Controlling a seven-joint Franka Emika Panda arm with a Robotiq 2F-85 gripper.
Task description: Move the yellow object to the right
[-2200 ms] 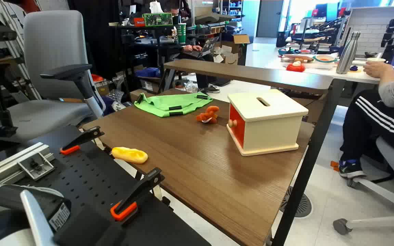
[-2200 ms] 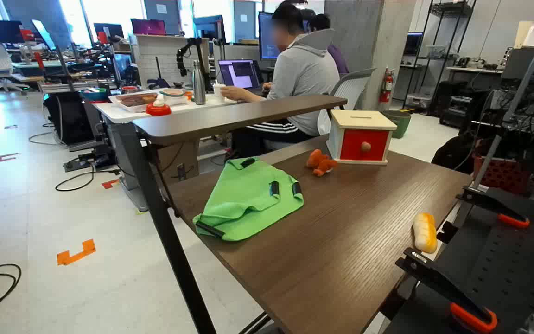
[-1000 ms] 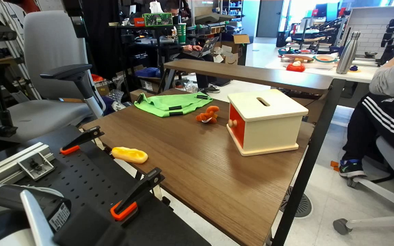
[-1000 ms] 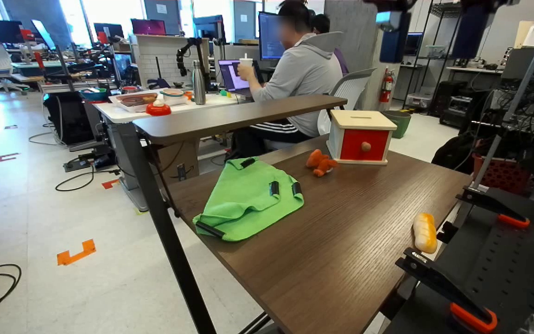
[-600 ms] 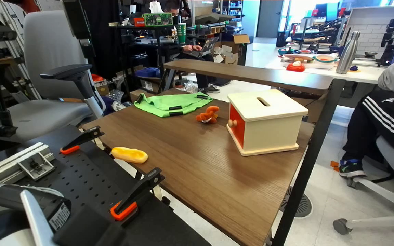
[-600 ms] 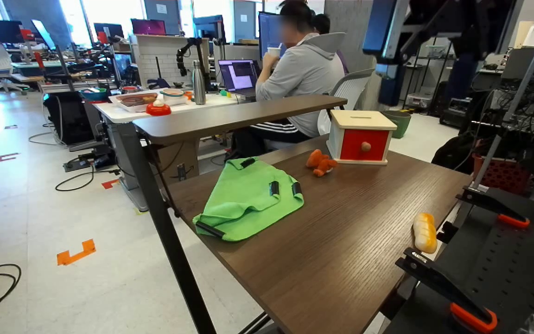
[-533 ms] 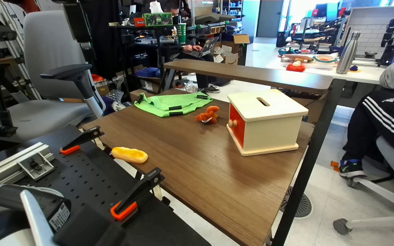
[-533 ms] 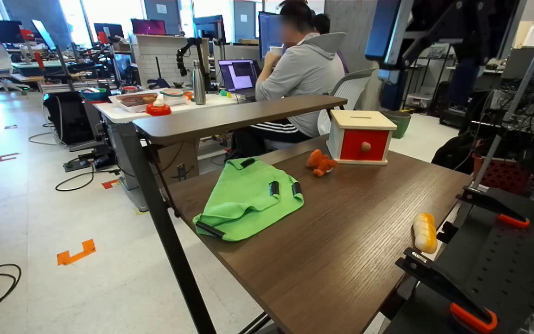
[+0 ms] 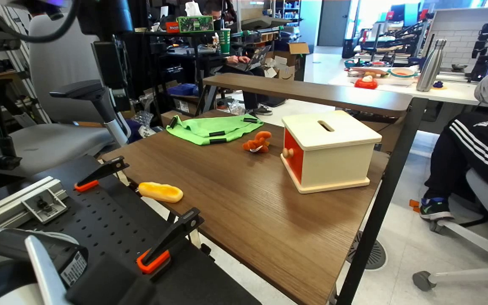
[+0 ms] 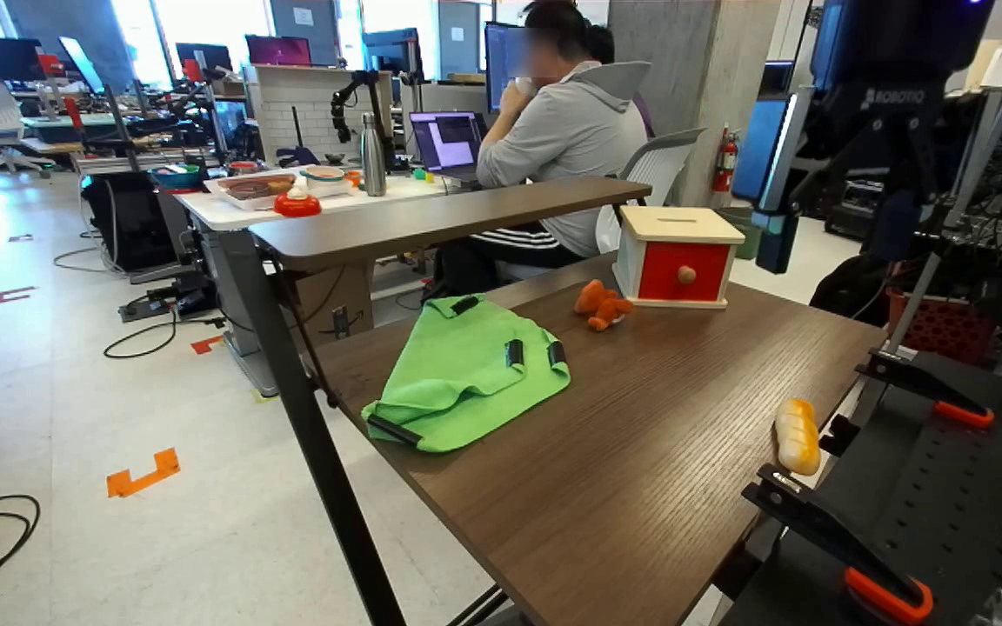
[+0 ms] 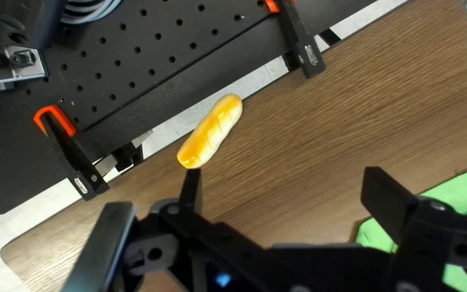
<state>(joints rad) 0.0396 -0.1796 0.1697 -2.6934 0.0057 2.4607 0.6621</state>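
Note:
The yellow object (image 9: 160, 192) is a yellow-orange, bread-like oblong lump with a pale side. It lies on the brown table at the edge beside the black perforated board, seen in both exterior views (image 10: 797, 437). In the wrist view the yellow object (image 11: 211, 132) lies slanted, just beyond the tip of the left-hand finger (image 11: 191, 188). My gripper (image 11: 283, 174) is open and empty, its jaws wide apart. In an exterior view my gripper (image 10: 833, 243) hangs in the air, fingers down, well above the table and apart from the yellow object.
Orange-and-black clamps (image 9: 168, 239) grip the table edge on both sides of the yellow object. A green cloth (image 10: 466, 382), a small orange-red toy (image 10: 601, 304) and a wooden box (image 9: 335, 163) with a red front stand further off. A raised shelf (image 9: 307, 91) runs along one table edge.
My arm has come into both exterior views from the top and moved down, with the gripper lower now than half a second ago. The yellow object has not moved.

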